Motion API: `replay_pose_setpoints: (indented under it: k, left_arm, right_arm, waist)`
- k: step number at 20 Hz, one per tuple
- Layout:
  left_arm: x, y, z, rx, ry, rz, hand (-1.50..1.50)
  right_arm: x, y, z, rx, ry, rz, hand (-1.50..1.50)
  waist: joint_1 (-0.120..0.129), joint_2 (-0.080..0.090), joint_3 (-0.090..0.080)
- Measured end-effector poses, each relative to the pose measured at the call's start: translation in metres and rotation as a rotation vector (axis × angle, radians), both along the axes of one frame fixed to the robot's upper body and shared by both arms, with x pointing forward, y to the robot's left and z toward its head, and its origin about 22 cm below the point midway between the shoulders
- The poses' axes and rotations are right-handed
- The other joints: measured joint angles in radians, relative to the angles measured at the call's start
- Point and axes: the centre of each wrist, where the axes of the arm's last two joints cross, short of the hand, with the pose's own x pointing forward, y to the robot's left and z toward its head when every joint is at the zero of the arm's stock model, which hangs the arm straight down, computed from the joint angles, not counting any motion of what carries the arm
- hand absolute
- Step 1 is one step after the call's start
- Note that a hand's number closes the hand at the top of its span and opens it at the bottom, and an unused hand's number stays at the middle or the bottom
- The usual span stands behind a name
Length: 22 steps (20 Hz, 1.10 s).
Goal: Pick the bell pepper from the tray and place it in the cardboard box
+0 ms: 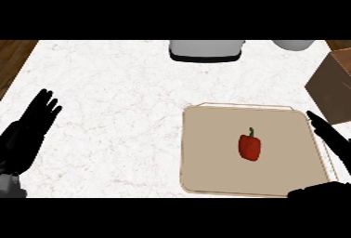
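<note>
A red bell pepper (250, 147) with a green stem lies near the middle of a beige tray (212, 162) on the white marble counter. A brown cardboard box (334, 86) stands at the right edge, beyond the tray's far right corner. My right hand (332, 139) is open over the tray's right rim, fingers straight and pointing away, thumb (319, 189) low by the tray's near right corner; it is a short way right of the pepper and not touching it. My left hand (31, 125) rests open at the left edge, fingers up.
A grey and white appliance (206, 49) sits at the counter's far edge in the middle, and a pale rounded object (295, 44) shows at the far right. Brown wood (14, 58) lies beyond the counter's left edge.
</note>
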Motion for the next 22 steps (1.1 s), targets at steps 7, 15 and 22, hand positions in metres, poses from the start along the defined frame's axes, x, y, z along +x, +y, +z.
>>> replay_pose_setpoints:
  k: [7,15,22]
  left_arm:
    - [0.005,-0.006,-0.002,0.009,0.003,0.016,0.00]
    - [0.005,-0.006,-0.004,0.005,-0.006,0.010,0.00]
    - [-0.002,0.000,-0.002,-0.003,-0.001,-0.001,0.00]
  right_arm:
    - [0.002,0.004,-0.018,-0.008,0.049,0.021,-1.50]
    - [0.012,0.013,-0.023,-0.005,0.008,0.030,-1.50]
    - [0.025,0.022,-0.030,-0.051,0.002,0.033,-1.50]
  waist:
    - [-0.006,-0.001,0.000]
    - [-0.006,-0.001,0.000]
    - [-0.004,-0.001,0.000]
